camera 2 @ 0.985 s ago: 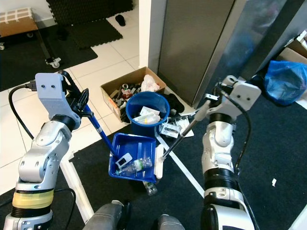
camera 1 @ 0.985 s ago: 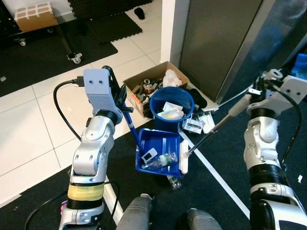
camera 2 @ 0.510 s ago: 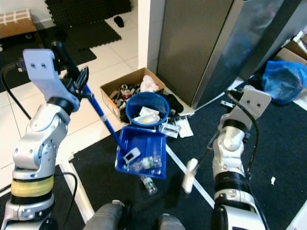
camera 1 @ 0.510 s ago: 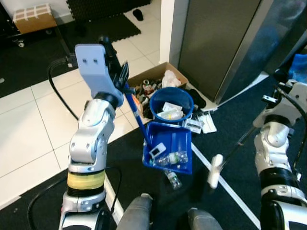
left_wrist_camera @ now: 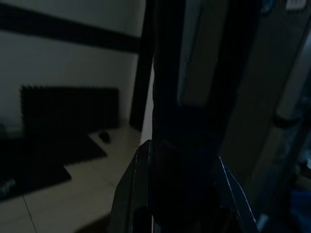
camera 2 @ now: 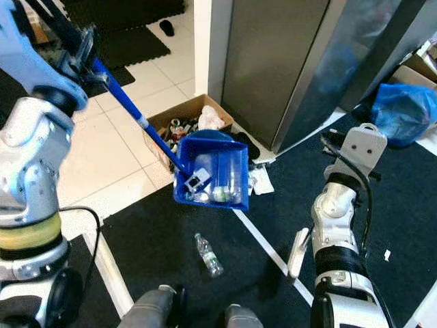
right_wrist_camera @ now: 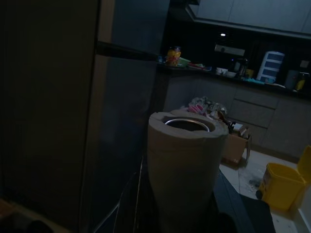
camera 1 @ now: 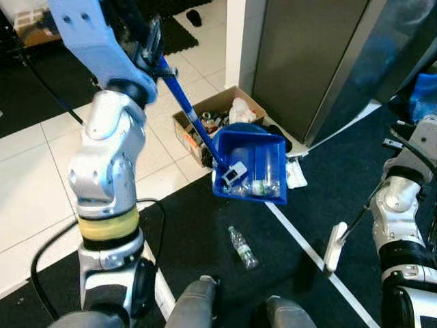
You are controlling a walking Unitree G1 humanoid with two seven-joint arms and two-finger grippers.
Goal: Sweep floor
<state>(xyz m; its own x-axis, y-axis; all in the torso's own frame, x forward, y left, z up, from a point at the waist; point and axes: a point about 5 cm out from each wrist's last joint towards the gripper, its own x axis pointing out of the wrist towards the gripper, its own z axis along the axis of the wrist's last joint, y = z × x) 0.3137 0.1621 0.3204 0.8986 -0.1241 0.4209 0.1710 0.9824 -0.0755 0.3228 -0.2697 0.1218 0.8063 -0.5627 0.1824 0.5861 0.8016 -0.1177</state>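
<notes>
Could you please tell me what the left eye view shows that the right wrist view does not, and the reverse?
Left eye view, not the wrist view: the left end effector holds the dustpan up by its handle, with litter inside, and a bottle lies on the dark mat. Right wrist view, not the eye view: a counter with items on it, and a yellow bucket. Both: the broom, its handle end gripped in the right end effector.
</notes>
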